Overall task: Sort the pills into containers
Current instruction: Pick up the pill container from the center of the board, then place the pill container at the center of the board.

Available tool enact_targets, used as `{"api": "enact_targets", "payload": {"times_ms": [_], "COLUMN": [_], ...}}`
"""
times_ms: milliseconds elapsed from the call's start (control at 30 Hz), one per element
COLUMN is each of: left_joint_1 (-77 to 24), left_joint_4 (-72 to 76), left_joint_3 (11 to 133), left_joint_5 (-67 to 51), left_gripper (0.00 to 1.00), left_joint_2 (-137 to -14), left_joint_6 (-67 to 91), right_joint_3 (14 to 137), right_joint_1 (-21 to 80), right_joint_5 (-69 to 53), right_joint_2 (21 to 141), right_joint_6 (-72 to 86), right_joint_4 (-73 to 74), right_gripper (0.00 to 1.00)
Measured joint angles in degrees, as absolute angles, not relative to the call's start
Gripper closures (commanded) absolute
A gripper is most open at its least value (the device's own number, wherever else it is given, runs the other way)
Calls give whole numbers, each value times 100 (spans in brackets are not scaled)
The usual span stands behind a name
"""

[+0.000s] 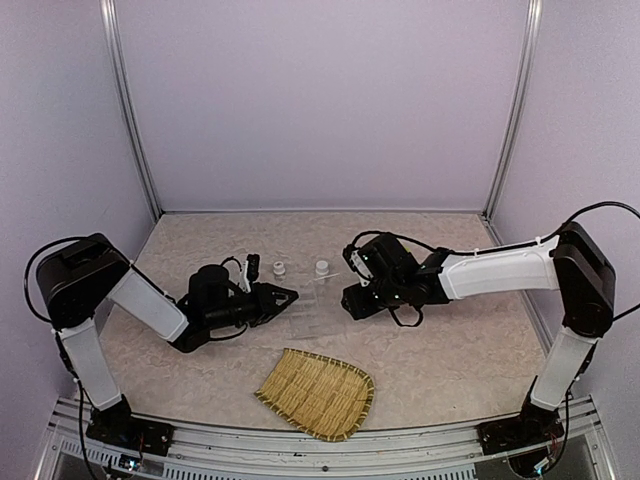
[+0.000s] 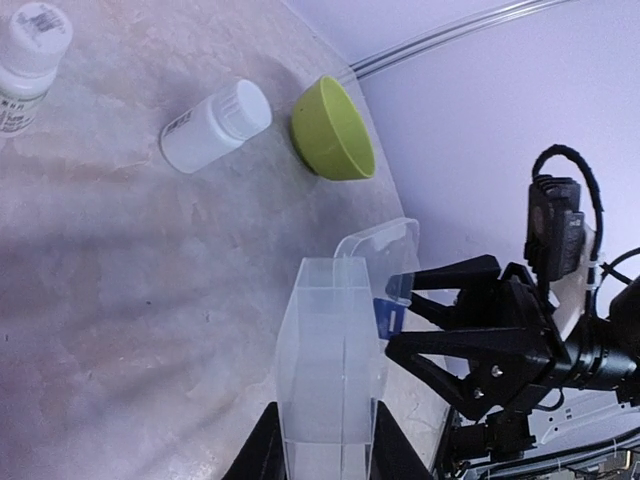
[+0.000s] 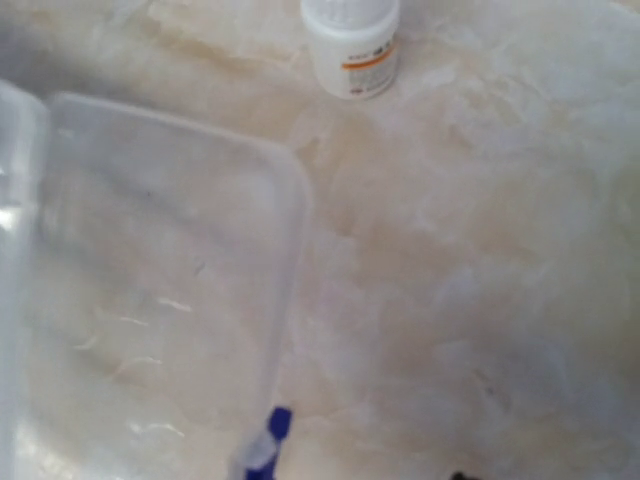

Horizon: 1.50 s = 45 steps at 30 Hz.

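- Clear plastic, the organiser box (image 2: 330, 380) stands on its edge between the two fingers of the left claw (image 2: 325, 445). The fingers pinch it from both sides, and the box reaches straight out ahead of the fingertips.
- At the end of the box farthest from the left claw, its see-through lid (image 2: 385, 245) hangs open and curves over towards the right claw.
- The right claw (image 2: 395, 318) faces the left one across the box, with its black fingers spread apart.
- A small blue clasp (image 3: 268, 440) on the rim of the box sits just in front of the right claw, about level with the gap between its fingers. I cannot tell whether either finger touches the clasp or the lid.
- From above, one white bottle (image 1: 277, 268) stands just beyond the left claw's tip, on the side away from the arm bases and apart from the box.
- A second white bottle (image 1: 321, 267) stands beyond the gap between the two claws, nearer the right one. That claw's own camera shows an orange band on its label.
- A lime-green bowl (image 2: 335, 130) stands ahead of the left claw, past the bottles and upright, so that its outside shows.
- A woven bamboo tray (image 1: 318, 393) lies on the near side of both claws, towards the arm bases and well apart from the box.
- All of this rests on a pale marbled tabletop (image 1: 450, 340), apart from the box, which the left claw grips.
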State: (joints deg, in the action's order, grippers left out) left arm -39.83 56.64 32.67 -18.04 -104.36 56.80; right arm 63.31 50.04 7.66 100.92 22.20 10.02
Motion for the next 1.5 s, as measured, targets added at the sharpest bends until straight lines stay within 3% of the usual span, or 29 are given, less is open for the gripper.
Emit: {"api": "enact_targets", "payload": {"times_ms": [467, 1200, 1500], "left_joint_1": [-4001, -4222, -4219], "left_joint_4": [6254, 6427, 6307], "left_joint_3": [3166, 3199, 3203], "left_joint_5": [-2228, -2484, -2456], "left_gripper": [76, 75, 76], "left_joint_2": [-10086, -10088, -10088], "left_joint_6": [5673, 5627, 5561], "right_joint_3": [6329, 6090, 6090], "right_joint_1": [4974, 4921, 4897], "right_joint_5": [709, -646, -252], "right_joint_2": [10092, 9885, 9671], "right_joint_6": [2196, 1973, 1942], "right_joint_4": [930, 298, 587], "right_gripper": [45, 42, 26]}}
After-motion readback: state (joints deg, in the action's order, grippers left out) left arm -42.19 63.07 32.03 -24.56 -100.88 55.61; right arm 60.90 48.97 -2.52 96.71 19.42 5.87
